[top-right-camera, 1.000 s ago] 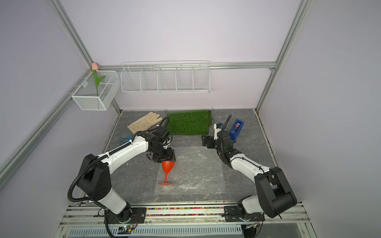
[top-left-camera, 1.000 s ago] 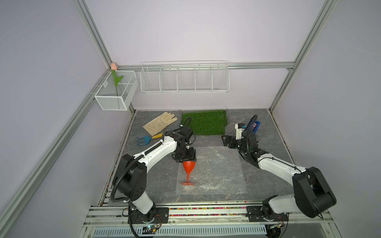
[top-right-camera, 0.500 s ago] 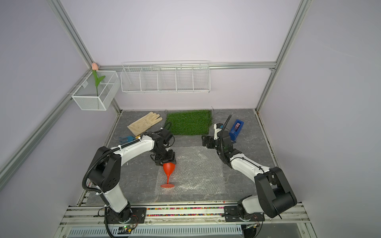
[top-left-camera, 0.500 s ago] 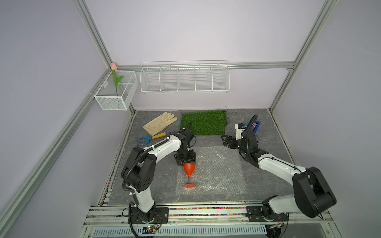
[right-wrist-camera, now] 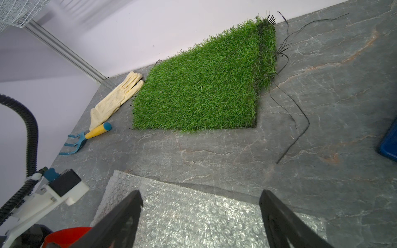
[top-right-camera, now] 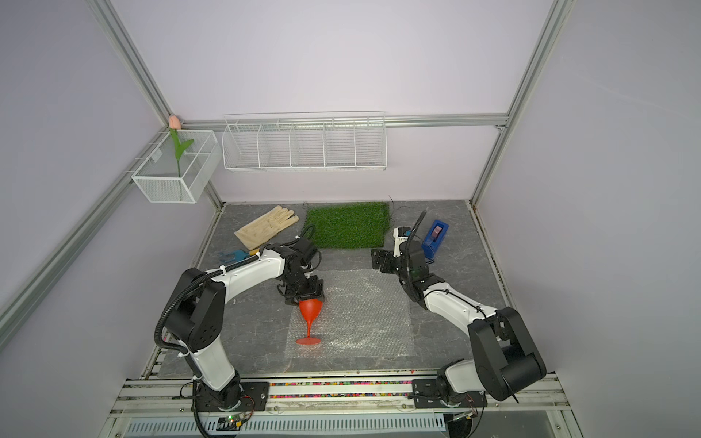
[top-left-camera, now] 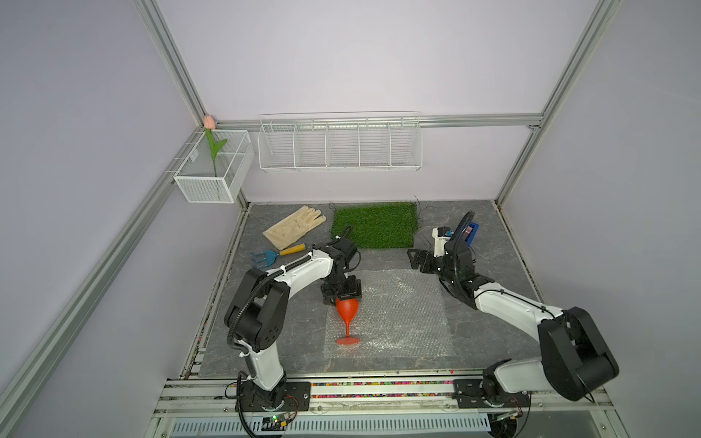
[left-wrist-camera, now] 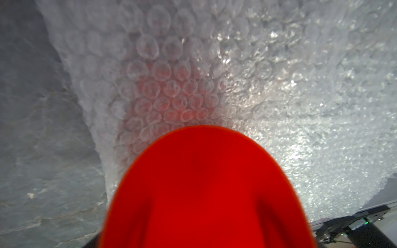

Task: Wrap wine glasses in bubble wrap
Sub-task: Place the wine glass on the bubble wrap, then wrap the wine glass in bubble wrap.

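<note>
1. The goblet [top-left-camera: 347,309] was seen upright on its round foot in both top views, set on the bubble wrap [top-left-camera: 402,314] close to the sheet's left edge.
2. The bubble wrap was spread flat on the grey desk [top-left-camera: 303,352], on the near side of the grass mat [top-left-camera: 375,225].
3. The left jaws were pointed down directly over the goblet's rim. In the left wrist view the red cup [left-wrist-camera: 204,182] filled the lower part and the jaws were hidden. It could not be told whether the cup was gripped or merely straddled.
4. The right jaws were held wide apart with nothing between them, low over the far edge of the bubble wrap [right-wrist-camera: 182,214] and apart from the goblet.
5. A cream glove [top-left-camera: 296,227] and a hand rake [top-left-camera: 277,255] were seen at the far left of the desk. A blue tape dispenser [top-right-camera: 435,235] was seen at the far right.
</note>
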